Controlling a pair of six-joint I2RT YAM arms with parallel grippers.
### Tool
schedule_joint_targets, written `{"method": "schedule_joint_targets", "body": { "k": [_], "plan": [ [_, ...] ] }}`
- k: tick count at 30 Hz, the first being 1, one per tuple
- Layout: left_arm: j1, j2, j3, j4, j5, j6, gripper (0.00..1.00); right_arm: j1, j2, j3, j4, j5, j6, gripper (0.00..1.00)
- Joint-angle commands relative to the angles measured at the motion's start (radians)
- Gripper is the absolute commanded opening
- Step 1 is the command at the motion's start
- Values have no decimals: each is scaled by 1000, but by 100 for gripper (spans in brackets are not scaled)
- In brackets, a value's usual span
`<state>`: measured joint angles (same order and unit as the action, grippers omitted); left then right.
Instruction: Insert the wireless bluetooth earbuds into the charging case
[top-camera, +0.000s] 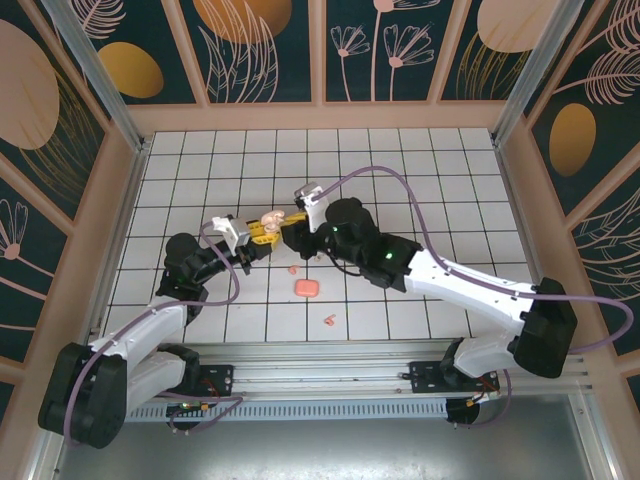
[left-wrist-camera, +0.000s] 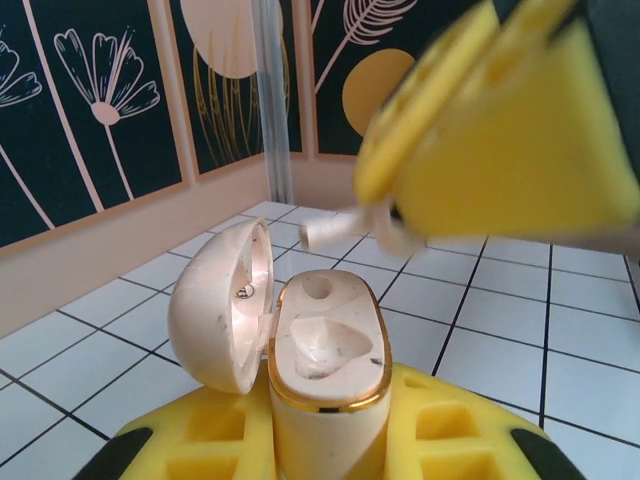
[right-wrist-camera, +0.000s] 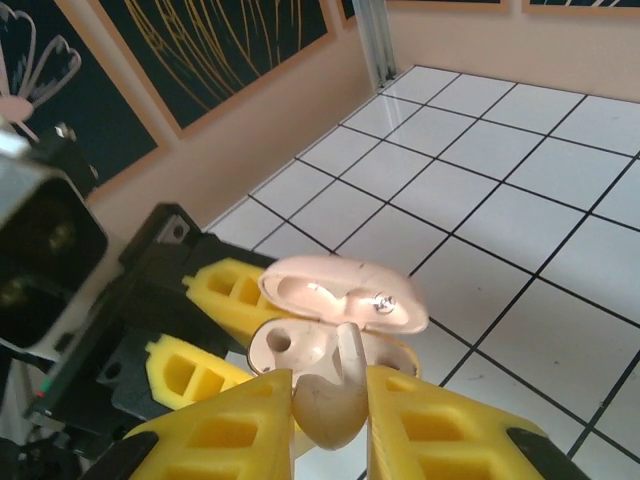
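Note:
My left gripper (left-wrist-camera: 325, 432) is shut on the cream charging case (left-wrist-camera: 326, 345), held upright with its lid (left-wrist-camera: 218, 305) swung open and a socket bare. My right gripper (right-wrist-camera: 331, 402) is shut on a cream earbud (right-wrist-camera: 336, 390), stem pointing at the case (right-wrist-camera: 300, 345), just above its open top. From the left wrist view the earbud's stem (left-wrist-camera: 335, 232) pokes out under the right fingers (left-wrist-camera: 500, 130). In the top view both grippers (top-camera: 258, 236) (top-camera: 292, 234) meet at the case (top-camera: 270, 217) mid-table. Two pink earbuds (top-camera: 292, 268) (top-camera: 327, 321) lie on the tiles.
A shut pink case (top-camera: 306, 287) lies on the white tiled floor (top-camera: 420, 180) just in front of the grippers, between the two pink buds. Peach walls with dark floral panels (top-camera: 265, 50) ring the floor. The right arm's purple cable (top-camera: 400, 185) arcs over the middle.

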<state>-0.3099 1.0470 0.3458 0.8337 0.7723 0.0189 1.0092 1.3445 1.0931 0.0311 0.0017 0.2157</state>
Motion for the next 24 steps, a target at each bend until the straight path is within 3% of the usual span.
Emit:
{"method": "schedule_joint_targets", "body": {
  "k": [1,9,14,24],
  "plan": [
    [-4,-29,19,-78,-23,117,13,-42,-76,4,-1,-58,56,22],
    [-3,-41,42,-194,-40,250,13,-117,-96,40,-113,-227,108,22],
    [-3,-41,65,-280,-51,350,13,-162,-29,130,-264,-334,145,22],
    [-3,-31,72,-339,-49,429,13,-195,127,281,-500,-433,169,22]
  ]
}}
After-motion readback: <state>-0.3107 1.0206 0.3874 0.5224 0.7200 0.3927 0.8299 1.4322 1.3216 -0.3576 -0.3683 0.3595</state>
